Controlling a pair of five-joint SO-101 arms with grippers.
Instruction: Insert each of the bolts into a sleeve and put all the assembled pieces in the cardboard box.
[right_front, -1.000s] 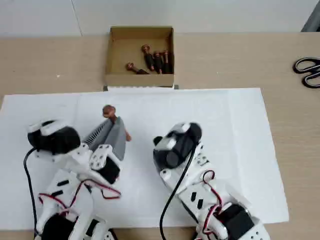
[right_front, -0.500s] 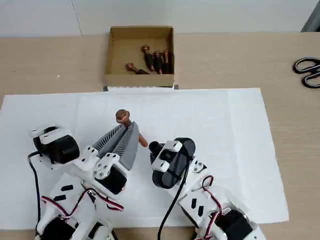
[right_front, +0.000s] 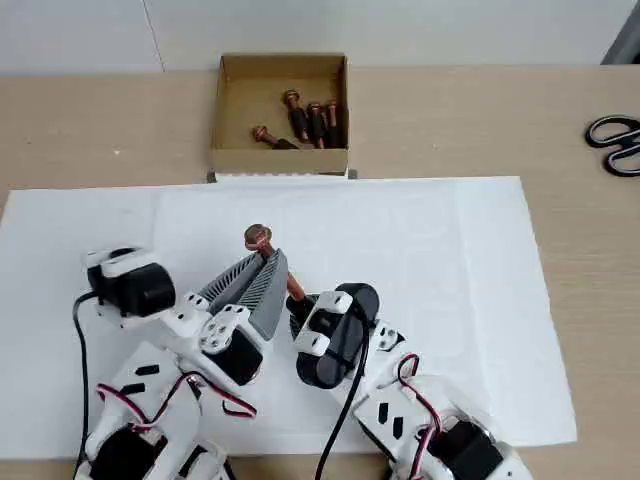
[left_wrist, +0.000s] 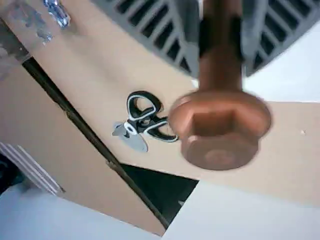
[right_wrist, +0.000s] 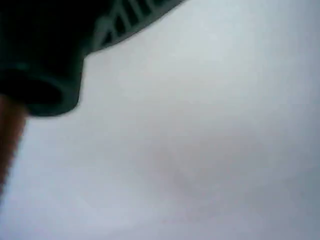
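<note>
My left gripper (right_front: 268, 260) is shut on a copper bolt (right_front: 258, 238), head pointing toward the box and shank slanting toward the right arm. The left wrist view has the bolt's hex head (left_wrist: 220, 130) close up below the grey fingers (left_wrist: 150, 30). My right gripper (right_front: 303, 306) sits tucked under its wrist, shut on a dark sleeve (right_front: 297, 300) right at the bolt's tip. In the right wrist view the sleeve's round end (right_wrist: 45, 95) has the copper shank (right_wrist: 10, 140) beside it. The cardboard box (right_front: 240, 90) at the back holds several assembled pieces (right_front: 310, 120).
A white paper sheet (right_front: 450, 260) covers the table's front half, with both arms over its near part. Black-handled scissors (right_front: 615, 143) lie at the far right edge of the wooden table; the scissors (left_wrist: 142, 120) are also in the left wrist view.
My left gripper carried the bolt to the right and nearer the front edge. The right arm swung left with the sleeve, so sleeve and bolt tip now meet.
</note>
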